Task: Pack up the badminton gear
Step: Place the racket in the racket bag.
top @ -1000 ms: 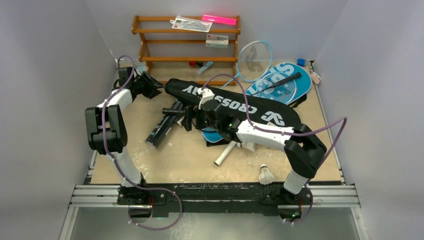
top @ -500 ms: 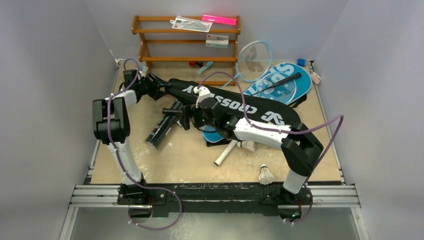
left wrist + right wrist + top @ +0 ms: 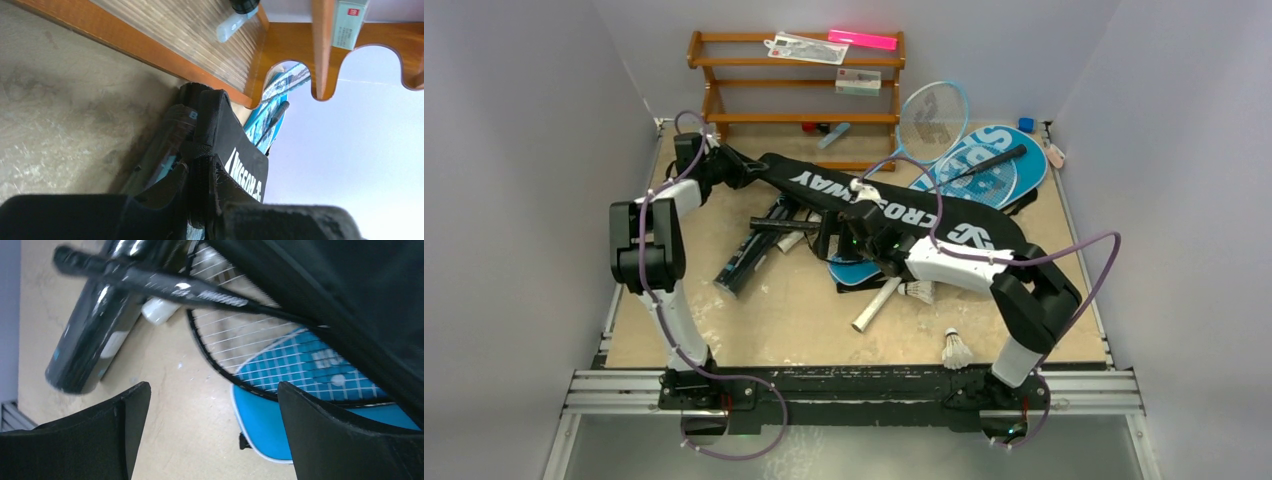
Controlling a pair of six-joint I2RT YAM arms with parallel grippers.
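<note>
Black racket cover (image 3: 894,208), lettered "CROSSWAY", lies slantwise on the worktop (image 3: 774,320). The left gripper (image 3: 744,172) has its jaws closed on the cover's narrow end. The right gripper (image 3: 212,395) hangs with jaws spread wide, holding nothing, above a black racket (image 3: 200,294) whose strung head runs under the cover's edge. A long black tube (image 3: 749,258) lies just beside the racket.

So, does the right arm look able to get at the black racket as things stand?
Probably yes. The right gripper is open and faces the black racket across bare table. The CROSSWAY cover, its end pinched by the left gripper, overhangs only the racket's far part.
</note>
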